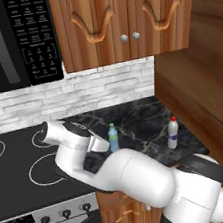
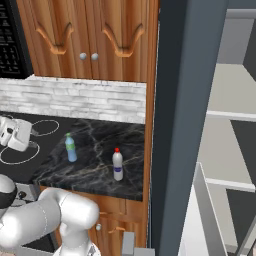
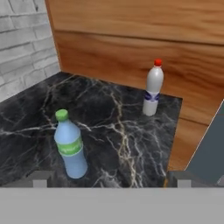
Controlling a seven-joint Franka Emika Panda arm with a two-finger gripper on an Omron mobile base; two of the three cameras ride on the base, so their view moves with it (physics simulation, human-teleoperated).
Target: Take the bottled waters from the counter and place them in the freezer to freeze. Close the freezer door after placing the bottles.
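My fingers [image 3: 109, 178] stood spread wide, gripping nothing, just short of the green-capped bottle [image 3: 70, 144]; the red-capped bottle [image 3: 152, 87] stood upright farther back (both on the black marble counter [image 3: 109, 122]).

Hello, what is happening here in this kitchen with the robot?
The robot arm holds its open gripper low over the counter, facing two water bottles and gripping nothing. The green-capped bottle stands nearest, the red-capped bottle farther back by the wooden side panel. Both stand upright and apart. The freezer on the right stands open, with no bottle visible inside.
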